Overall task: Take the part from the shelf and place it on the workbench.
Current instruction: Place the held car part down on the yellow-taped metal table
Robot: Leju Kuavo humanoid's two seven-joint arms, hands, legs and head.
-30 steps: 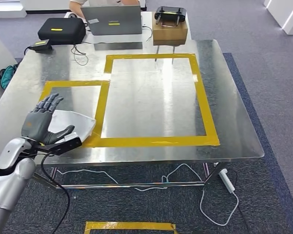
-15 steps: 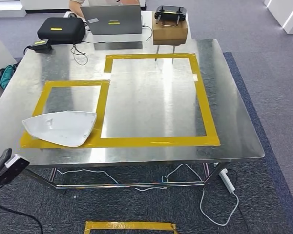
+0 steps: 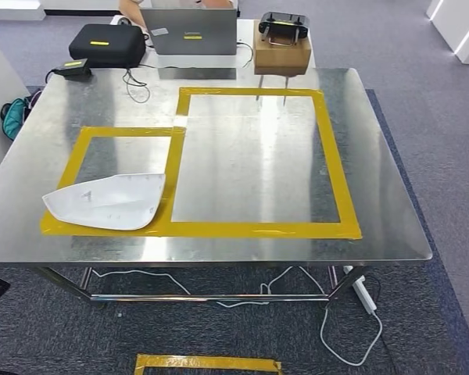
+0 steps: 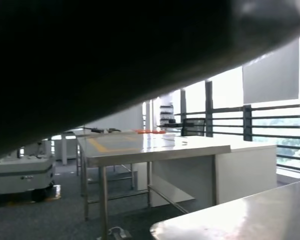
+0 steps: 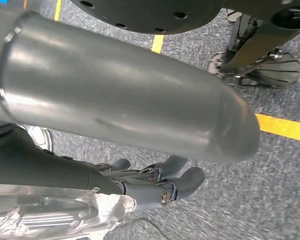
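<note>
A: What's nearest?
B: The right hand (image 5: 152, 180) hangs over grey carpet (image 5: 276, 190), dark fingers (image 5: 186, 181) loosely extended, holding nothing. The left hand's state I cannot tell.
A: And the part?
B: The white curved plastic panel (image 3: 105, 202) lies on the shiny steel workbench (image 3: 385, 180), across the smaller yellow tape rectangle's (image 3: 126, 132) near edge.
A: Beyond?
B: A grey laptop (image 3: 189, 31).

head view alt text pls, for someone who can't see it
A white part lies flat on a steel workbench, in the smaller of two yellow tape frames, its edge over the tape. Behind the bench are a laptop, a black case and a cardboard box.
</note>
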